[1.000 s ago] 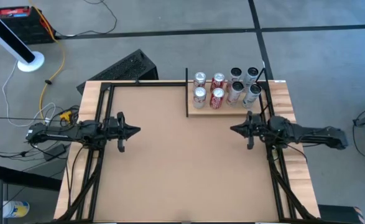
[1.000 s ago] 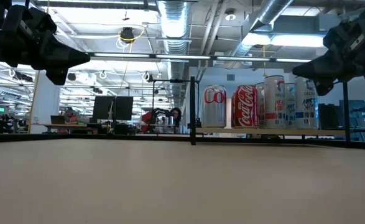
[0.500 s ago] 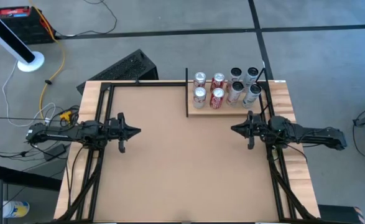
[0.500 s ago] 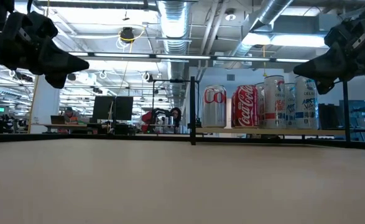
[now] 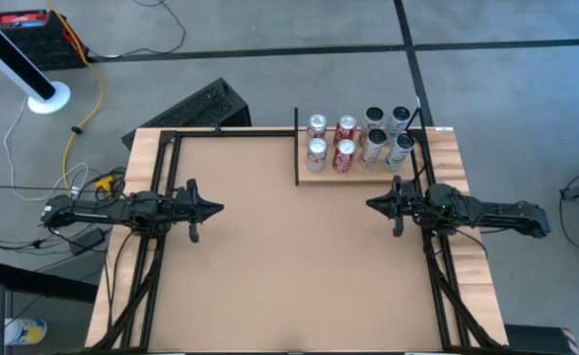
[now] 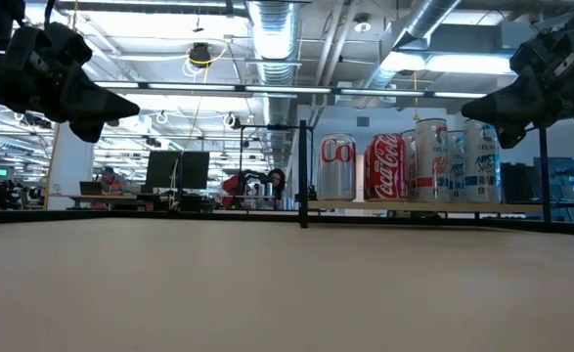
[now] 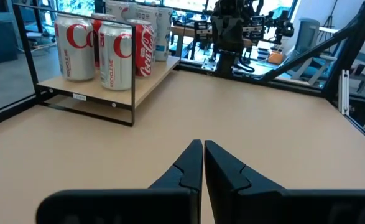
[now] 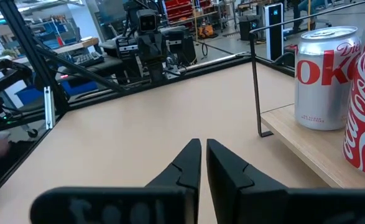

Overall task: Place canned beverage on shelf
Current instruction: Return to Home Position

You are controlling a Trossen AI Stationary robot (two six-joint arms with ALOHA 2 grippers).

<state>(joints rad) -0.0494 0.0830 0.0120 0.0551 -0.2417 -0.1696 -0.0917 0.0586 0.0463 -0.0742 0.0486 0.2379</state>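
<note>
Pale wood at upper right: found the shelf [image 5: 364,176] loaded with cans [image 5: 345,155], nearer the right gripper [image 5: 371,205] than the left gripper [image 5: 218,207]; saw both pinched closed, empty.

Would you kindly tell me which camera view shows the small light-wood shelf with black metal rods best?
The high view: the whole light-wood shelf lies in sight from above, all eight soda cans in two rows. The low view sees it edge-on; the left wrist view shows one end; the right wrist view only a near corner.
</note>
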